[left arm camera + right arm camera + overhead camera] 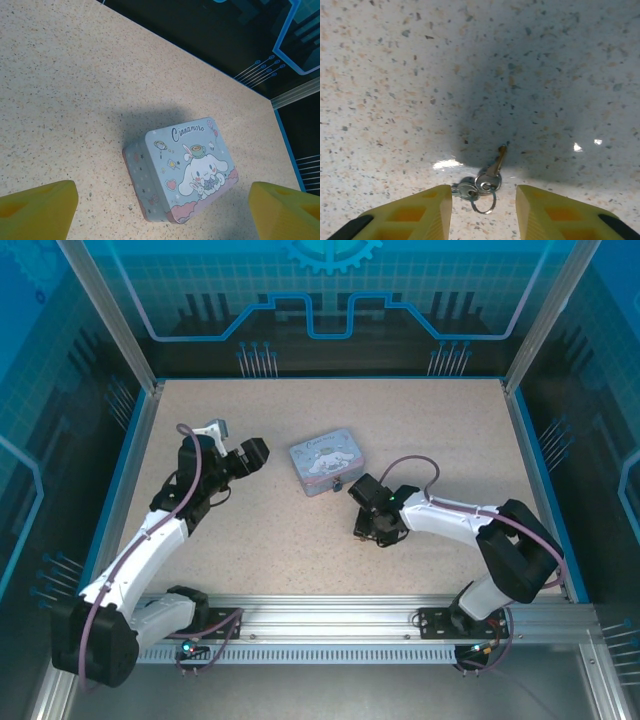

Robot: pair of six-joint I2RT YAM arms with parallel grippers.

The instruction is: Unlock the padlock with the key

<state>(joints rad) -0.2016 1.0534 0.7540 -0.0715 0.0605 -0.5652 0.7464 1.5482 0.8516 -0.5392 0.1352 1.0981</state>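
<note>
Two keys [492, 172]: lying flat on the speckled table [470, 75], joined by a ring [495, 201], sitting between the yellow fingers [415, 215] of your right gripper [483, 196].
right gripper: fingers apart, one on each side of the keys, no contact with the metal that I can make out.
grip tip: I'd pinch one key by its head so the blade pokes out free. Grab the ring and it'll just dangle.
left gripper [164, 200]: spread wide, holding nothing, hanging off to the left of the Cinnamoroll tin [185, 170].
padlock [338, 484]: probably that dark speck at the tin's near edge, too small to be sure.
</note>
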